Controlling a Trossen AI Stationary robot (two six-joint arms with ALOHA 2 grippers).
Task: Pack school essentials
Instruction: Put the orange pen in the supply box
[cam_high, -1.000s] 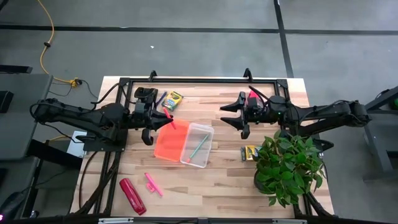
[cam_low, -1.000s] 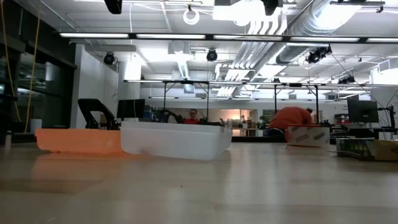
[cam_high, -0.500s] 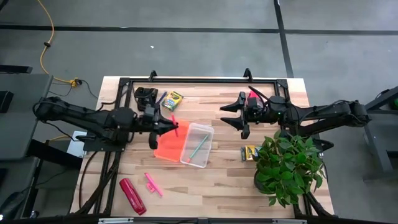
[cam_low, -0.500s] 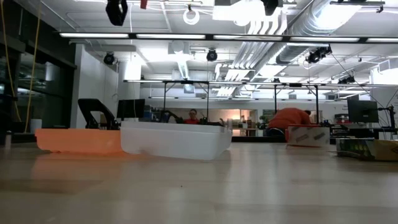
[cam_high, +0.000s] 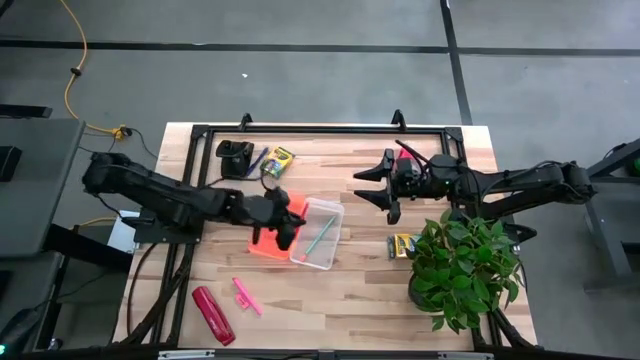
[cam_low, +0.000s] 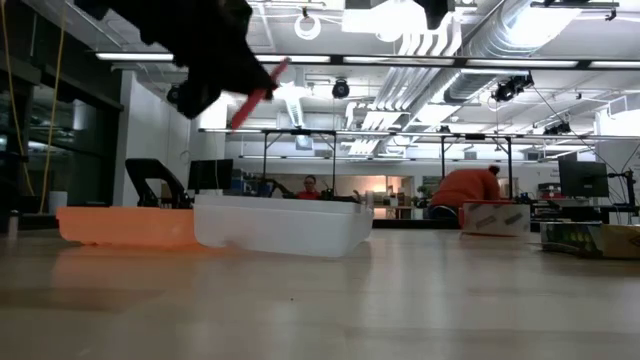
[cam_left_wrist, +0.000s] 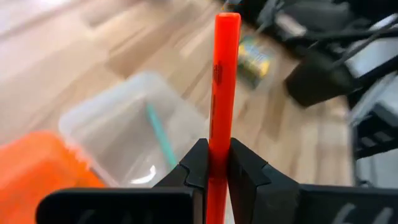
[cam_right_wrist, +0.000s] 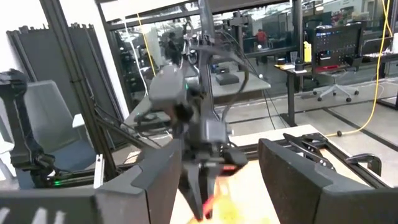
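- Above the table (cam_high: 440, 300), in the high view, the left end effector (cam_high: 285, 222) hovers over the seam between the orange lid (cam_high: 268, 238) and the clear box (cam_high: 318, 233), clamped on a pink pencil (cam_high: 297, 212). The box lies just to its right, so a short reach that way should put the pencil over it. A green pencil (cam_high: 320, 236) already lies inside. The right end effector (cam_high: 375, 187) waits near the far edge, fingers spread wide and empty.
- Still loose are one crayon box (cam_high: 277, 160) by the far edge, another (cam_high: 402, 245) beside the plant (cam_high: 462, 262), and a pink marker (cam_high: 245, 295) near the front.
- At table height, the pencil (cam_low: 255, 96) hangs tilted, well above the box (cam_low: 283, 226).
- From the left wrist, the pencil (cam_left_wrist: 222, 93) stands upright between closed fingers (cam_left_wrist: 194, 168), its long axis pointing past the box (cam_left_wrist: 124, 134).
- From the right wrist, its own fingers (cam_right_wrist: 308, 171) stand well apart.
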